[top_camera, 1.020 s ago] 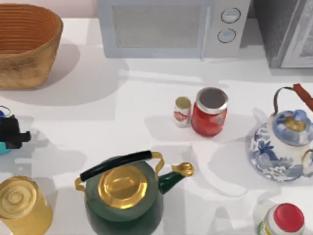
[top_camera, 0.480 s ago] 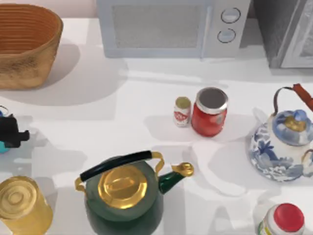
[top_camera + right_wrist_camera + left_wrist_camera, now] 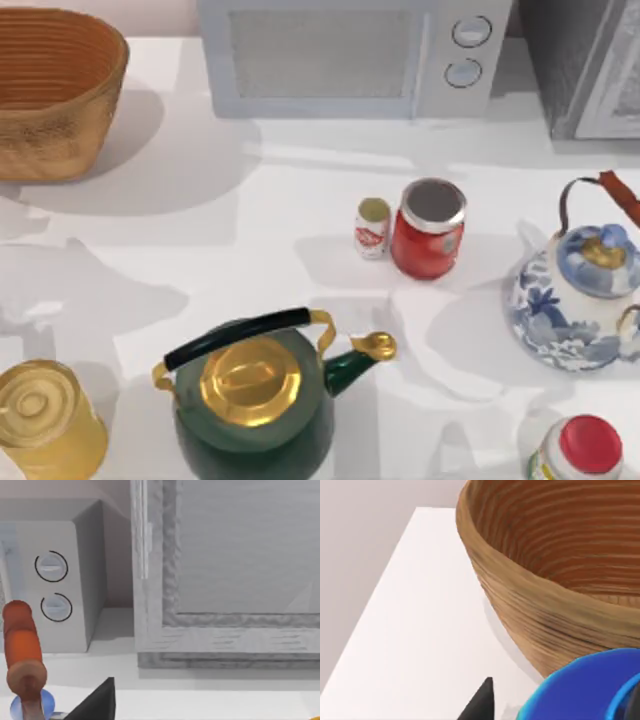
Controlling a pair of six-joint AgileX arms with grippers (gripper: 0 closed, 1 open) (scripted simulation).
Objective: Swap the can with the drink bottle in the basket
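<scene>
Left end effector, fingers closed on the upright drink bottle, beside the basket wall, rim above.

The left gripper and the drink bottle it carries are gone from the top view's left edge, where they sat before; in the left wrist view the drink bottle now hangs just beside the basket wall, above the table.

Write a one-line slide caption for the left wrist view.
Left pincer carries the drink bottle beside the basket.
</scene>
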